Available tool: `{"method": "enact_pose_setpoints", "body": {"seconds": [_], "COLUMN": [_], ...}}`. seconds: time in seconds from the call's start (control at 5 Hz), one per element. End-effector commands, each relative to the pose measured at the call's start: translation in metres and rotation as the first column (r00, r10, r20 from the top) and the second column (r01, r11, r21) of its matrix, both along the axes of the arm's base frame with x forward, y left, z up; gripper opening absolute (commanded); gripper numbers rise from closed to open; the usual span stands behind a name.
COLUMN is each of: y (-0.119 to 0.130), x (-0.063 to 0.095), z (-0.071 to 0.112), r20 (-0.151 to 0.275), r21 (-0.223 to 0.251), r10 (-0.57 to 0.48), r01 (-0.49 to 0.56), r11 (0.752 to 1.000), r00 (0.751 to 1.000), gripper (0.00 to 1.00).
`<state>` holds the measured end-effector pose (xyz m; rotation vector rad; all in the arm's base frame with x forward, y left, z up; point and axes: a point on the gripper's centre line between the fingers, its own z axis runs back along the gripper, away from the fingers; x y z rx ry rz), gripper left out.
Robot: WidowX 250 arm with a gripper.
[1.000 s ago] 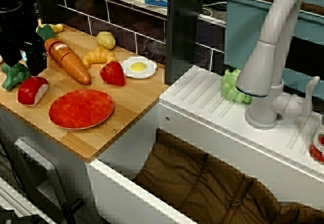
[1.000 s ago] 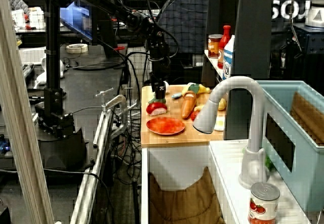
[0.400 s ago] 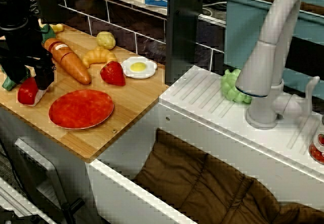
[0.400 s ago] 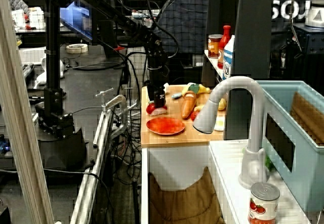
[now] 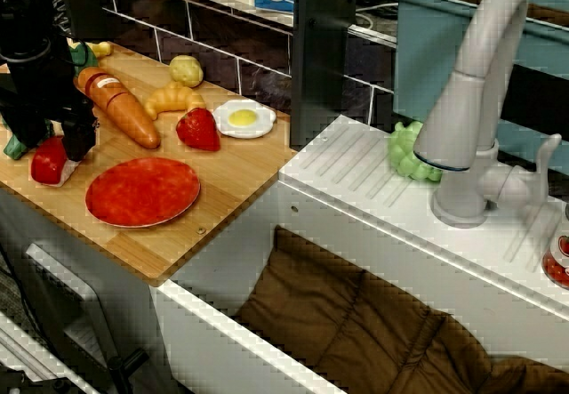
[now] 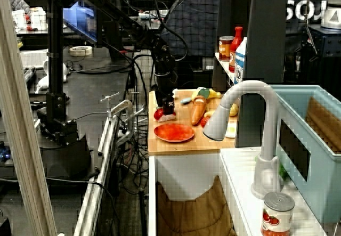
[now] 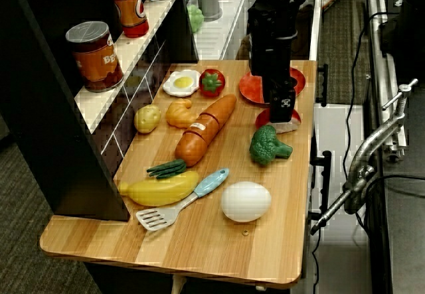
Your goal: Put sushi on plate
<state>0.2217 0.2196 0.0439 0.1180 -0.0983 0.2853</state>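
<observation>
One step is in hand: the grasp. I see the gripper low over the sushi, its fingers on both sides, but I cannot tell if they already pinch it. It sits on the board beside the plate. Next I judge: close, lift, carry over.

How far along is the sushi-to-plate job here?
Done: the hand is down over the sushi, fingers straddling it. In hand: the grasp; whether it has closed is unclear. Left: lifting it across to the plate, which holds nothing.
</observation>
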Motion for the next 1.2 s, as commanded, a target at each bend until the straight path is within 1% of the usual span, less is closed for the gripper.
{"method": "enact_pose_setpoints", "body": {"seconds": [0.0,0.2,0.4,0.8,1.0], "y": [0.008,0.008,0.008,0.006,0.005], "x": [-0.004,-0.003,0.0,0.002,0.008], "z": [-0.001,-0.004,-0.002,0.002,0.008], "r20": [0.034,0.024,0.039,0.049,0.047], "r21": [0.1,0.107,0.099,0.091,0.083], "r10": [-0.044,-0.048,-0.053,-0.063,-0.059], "r01": [0.041,0.046,0.049,0.058,0.055], "r11": [0.994,0.993,0.994,0.994,0.995], "r00": [0.998,0.999,0.998,0.997,0.997], "gripper": [1.0,1.0,0.0,0.0,0.0]}}
